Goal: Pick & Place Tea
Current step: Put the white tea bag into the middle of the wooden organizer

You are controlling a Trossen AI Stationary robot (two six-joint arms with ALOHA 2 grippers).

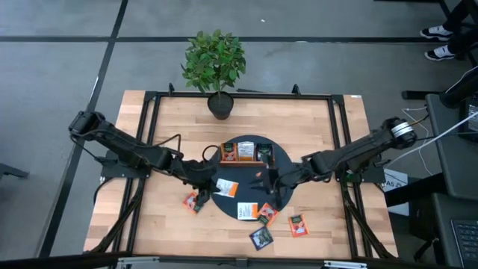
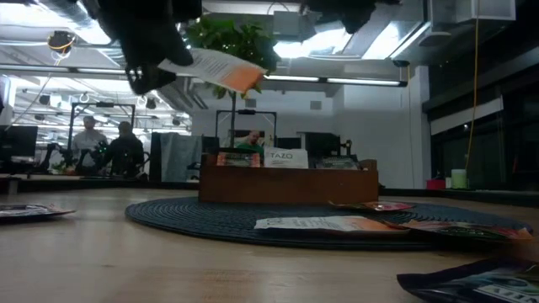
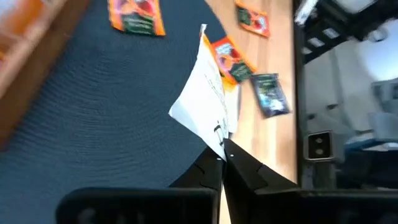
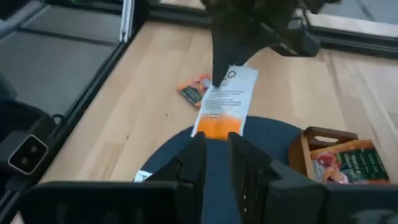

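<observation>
Wooden bench (image 1: 164,142), dark round mat (image 1: 224,203) at centre, potted plant (image 1: 215,63) at the far edge, office room beyond. My left fingers (image 3: 219,163) are pinched fully shut on one corner of a white-and-orange sachet (image 3: 205,99), carrying it above the mat near the wooden tray (image 1: 246,153). Right fingers (image 4: 217,155) hover close by over the mat, slightly parted, holding nothing I can see. Other sachets lie scattered on mat and bench; some already stand in the tray. The sachet looks feather-light, thin and floppy; the corner grip lets it droop. I'd take hold at an edge and handle it gently.
</observation>
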